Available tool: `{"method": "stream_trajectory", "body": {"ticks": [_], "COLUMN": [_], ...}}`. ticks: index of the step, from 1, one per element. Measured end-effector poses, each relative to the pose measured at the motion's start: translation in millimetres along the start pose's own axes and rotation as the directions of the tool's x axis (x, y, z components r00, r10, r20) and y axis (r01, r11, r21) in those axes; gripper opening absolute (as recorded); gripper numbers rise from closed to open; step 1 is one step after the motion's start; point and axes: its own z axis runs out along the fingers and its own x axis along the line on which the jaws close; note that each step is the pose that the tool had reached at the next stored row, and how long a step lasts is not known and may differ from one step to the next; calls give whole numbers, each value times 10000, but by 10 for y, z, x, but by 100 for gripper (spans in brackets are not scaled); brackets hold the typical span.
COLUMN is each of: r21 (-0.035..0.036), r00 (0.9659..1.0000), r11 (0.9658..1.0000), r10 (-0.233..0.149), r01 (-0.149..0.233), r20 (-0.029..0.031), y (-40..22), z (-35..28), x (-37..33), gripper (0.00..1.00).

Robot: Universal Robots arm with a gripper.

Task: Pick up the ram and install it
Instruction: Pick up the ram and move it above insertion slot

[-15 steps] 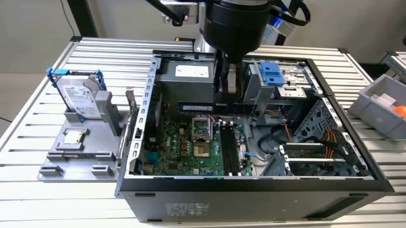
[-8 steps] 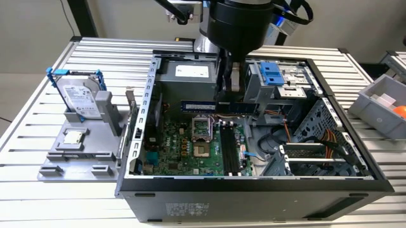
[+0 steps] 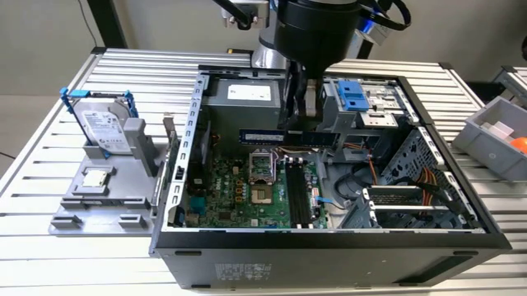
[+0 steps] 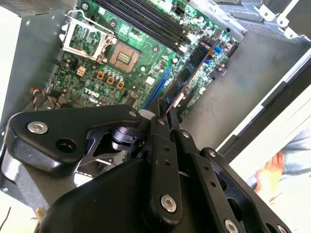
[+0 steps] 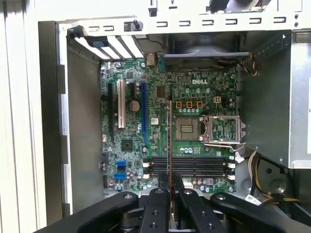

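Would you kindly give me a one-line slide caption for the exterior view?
Gripper holds the ram above the motherboard inside the open computer case.

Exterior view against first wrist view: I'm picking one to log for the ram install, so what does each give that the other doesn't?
The exterior view adds the hard drive in its blue frame beside the case, and the grey bin at the exterior view's right. The first wrist view adds the white slot and blue slot on the motherboard, with the ram edge-on. Both share the gripper, jaws shut on the ram, above the CPU socket and memory slots.
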Motion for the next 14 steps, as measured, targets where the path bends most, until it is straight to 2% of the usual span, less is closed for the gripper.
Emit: {"method": "stream_trajectory", "body": {"ticks": [14], "r21": [2], "r00": [10000], "r11": [10000], "r10": [18], "r01": [-18], "r20": [-81], "y": [-65], "z": [-2], "x": [-27], "gripper": [0]}}
